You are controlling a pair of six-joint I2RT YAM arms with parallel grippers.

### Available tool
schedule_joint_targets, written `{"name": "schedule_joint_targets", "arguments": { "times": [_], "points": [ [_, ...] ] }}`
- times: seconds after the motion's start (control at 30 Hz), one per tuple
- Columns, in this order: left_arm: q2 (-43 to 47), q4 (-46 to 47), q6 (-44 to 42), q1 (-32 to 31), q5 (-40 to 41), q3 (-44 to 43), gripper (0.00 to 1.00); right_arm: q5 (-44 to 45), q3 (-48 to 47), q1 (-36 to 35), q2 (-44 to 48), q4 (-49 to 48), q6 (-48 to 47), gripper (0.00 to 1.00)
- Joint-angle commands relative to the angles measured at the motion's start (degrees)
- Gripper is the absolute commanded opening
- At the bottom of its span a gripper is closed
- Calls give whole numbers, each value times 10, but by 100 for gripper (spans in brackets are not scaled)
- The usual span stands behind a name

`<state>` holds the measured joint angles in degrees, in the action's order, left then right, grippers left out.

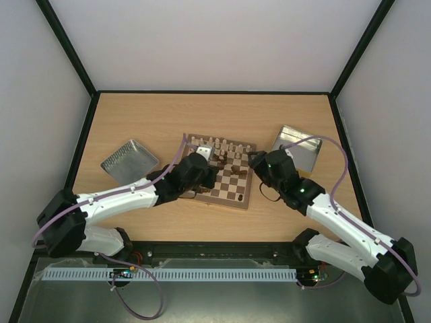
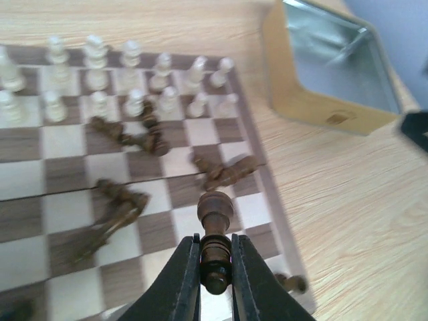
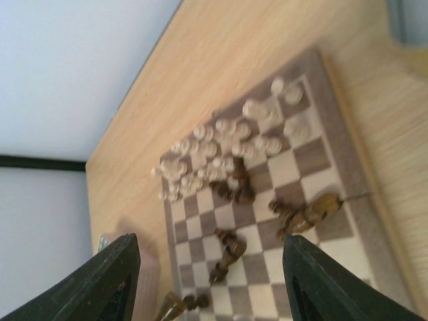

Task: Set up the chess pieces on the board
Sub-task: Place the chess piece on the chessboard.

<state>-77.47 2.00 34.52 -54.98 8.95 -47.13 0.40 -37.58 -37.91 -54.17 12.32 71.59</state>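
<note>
The checkered wooden board (image 1: 229, 187) lies mid-table. Cream pieces (image 2: 127, 73) stand in two rows along its far edge. Several dark brown pieces (image 2: 227, 172) lie toppled on the squares (image 2: 60, 174). My left gripper (image 2: 215, 267) is shut on one dark brown piece (image 2: 216, 221), held above the board. My right gripper (image 3: 214, 287) is open and empty, above the board (image 3: 304, 157); toppled dark pieces (image 3: 304, 214) lie between and beyond its fingers (image 3: 321, 287). In the top view the left gripper (image 1: 202, 173) is over the board's left part and the right gripper (image 1: 256, 161) at its right edge.
A silver metal tin (image 1: 129, 160) sits left of the board and another (image 1: 301, 147) to its right, also in the left wrist view (image 2: 334, 67). One dark piece (image 2: 294, 283) lies near the board's right border. Black frame posts and walls ring the table.
</note>
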Motion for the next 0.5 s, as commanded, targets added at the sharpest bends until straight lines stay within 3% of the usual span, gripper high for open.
{"name": "schedule_joint_targets", "arguments": {
  "times": [0.0,0.17,0.47],
  "points": [
    [31,-192,-54,21,-3,-54,4,134,-27,0,29,65,-39,59],
    [20,-319,-88,28,-1,-122,5,143,-21,0,32,72,-45,59],
    [-59,-406,-107,28,-33,-202,5,134,-3,0,34,66,-42,59]
  ]
}}
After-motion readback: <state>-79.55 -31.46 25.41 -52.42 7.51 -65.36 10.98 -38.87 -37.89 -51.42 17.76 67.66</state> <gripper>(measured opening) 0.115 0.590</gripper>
